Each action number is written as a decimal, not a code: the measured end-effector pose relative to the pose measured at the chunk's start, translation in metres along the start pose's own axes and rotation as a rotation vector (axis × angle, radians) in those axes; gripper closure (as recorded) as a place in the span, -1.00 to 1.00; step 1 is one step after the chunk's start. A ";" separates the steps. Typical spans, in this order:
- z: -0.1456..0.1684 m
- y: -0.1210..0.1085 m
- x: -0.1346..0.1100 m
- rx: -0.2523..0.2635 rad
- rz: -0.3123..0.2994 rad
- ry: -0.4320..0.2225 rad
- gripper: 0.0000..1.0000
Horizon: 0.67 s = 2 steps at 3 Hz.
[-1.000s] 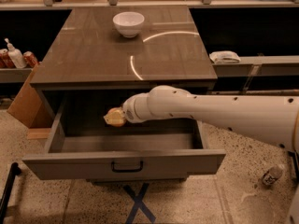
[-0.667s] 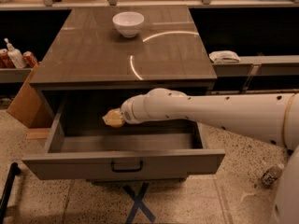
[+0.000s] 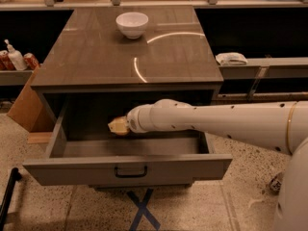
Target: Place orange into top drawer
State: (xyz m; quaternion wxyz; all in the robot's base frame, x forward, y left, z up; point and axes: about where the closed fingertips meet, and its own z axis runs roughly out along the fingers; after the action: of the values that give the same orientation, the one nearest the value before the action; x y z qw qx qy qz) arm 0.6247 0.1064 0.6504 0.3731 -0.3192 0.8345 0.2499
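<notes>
The top drawer (image 3: pixel 126 168) of the grey-brown cabinet stands pulled open, with its dark bail handle (image 3: pixel 131 171) at the centre of the front panel. My white arm reaches in from the right, and my gripper (image 3: pixel 118 126) is inside the drawer, over its left-middle part and in front of the cabinet top's front edge. The gripper's tip looks pale tan with an orange tint at its lower edge. I cannot make out the orange as a separate thing; it is hidden or out of view.
A white bowl (image 3: pixel 132 24) sits at the back of the cabinet top (image 3: pixel 96 57). Bottles (image 3: pixel 14 57) stand on a low shelf at left above a cardboard box (image 3: pixel 26 107). A white cloth (image 3: pixel 232 58) lies on a ledge at right. A blue tape X (image 3: pixel 142 208) marks the floor.
The gripper has sunk very slightly inside the drawer and partly opened; the arm and the drawer otherwise stand as before.
</notes>
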 end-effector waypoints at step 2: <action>-0.004 -0.002 0.007 -0.006 0.026 -0.038 -0.78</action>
State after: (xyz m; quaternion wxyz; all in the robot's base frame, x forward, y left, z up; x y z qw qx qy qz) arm 0.6204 0.1001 0.6471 0.3846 -0.3049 0.8306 0.2630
